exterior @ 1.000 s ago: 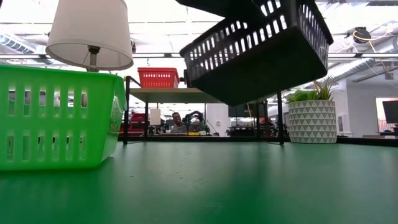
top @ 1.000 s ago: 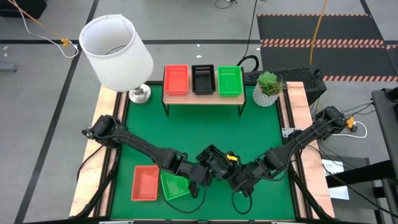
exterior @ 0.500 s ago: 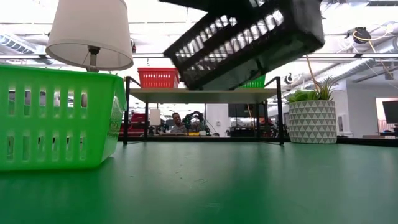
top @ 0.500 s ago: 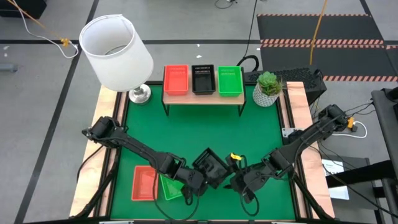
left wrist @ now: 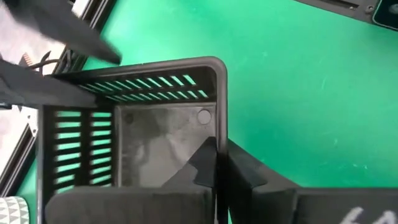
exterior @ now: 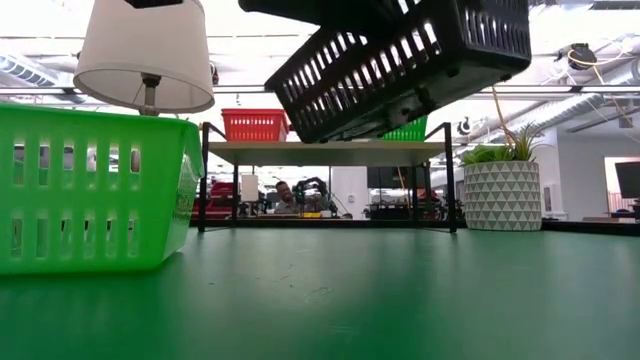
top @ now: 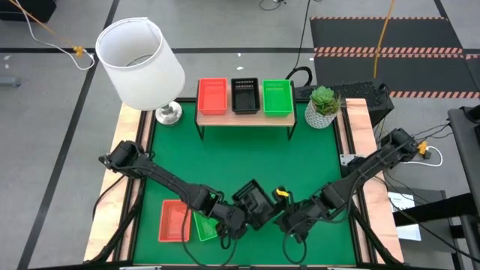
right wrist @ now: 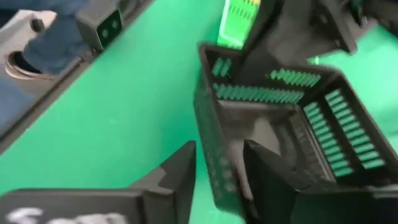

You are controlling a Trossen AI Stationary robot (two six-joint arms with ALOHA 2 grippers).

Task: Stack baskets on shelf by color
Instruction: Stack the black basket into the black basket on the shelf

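Note:
A black basket (top: 253, 201) hangs tilted above the table's near middle, high up in the low view (exterior: 400, 60). My left gripper (top: 241, 214) is shut on it. My right gripper (top: 287, 217) is open just to the right of it, a finger on either side of a basket wall (right wrist: 214, 155); I cannot tell whether they touch it. A green basket (top: 204, 226) and an orange-red basket (top: 174, 221) rest on the table at the near left. On the shelf (top: 244, 118) at the far side sit a red (top: 212, 96), a black (top: 245, 95) and a green basket (top: 277, 97). My left gripper pinches one side wall of the black basket near a corner (left wrist: 219, 134), one finger inside the basket and one outside. The fingers come over the rim, across the wall. The basket is lifted clear of the table and tilted, one end lower than the other.
A white-shaded lamp (top: 139, 60) stands at the far left corner and a potted plant (top: 322, 106) at the far right beside the shelf. Light wooden rails (top: 360, 150) line the table's sides. Green table surface (top: 247, 161) lies between shelf and arms.
My right gripper has drawn back a little toward the table's right and near edges, coming off the black basket. The basket has shifted slightly toward the near left with my left gripper and tipped more steeply.

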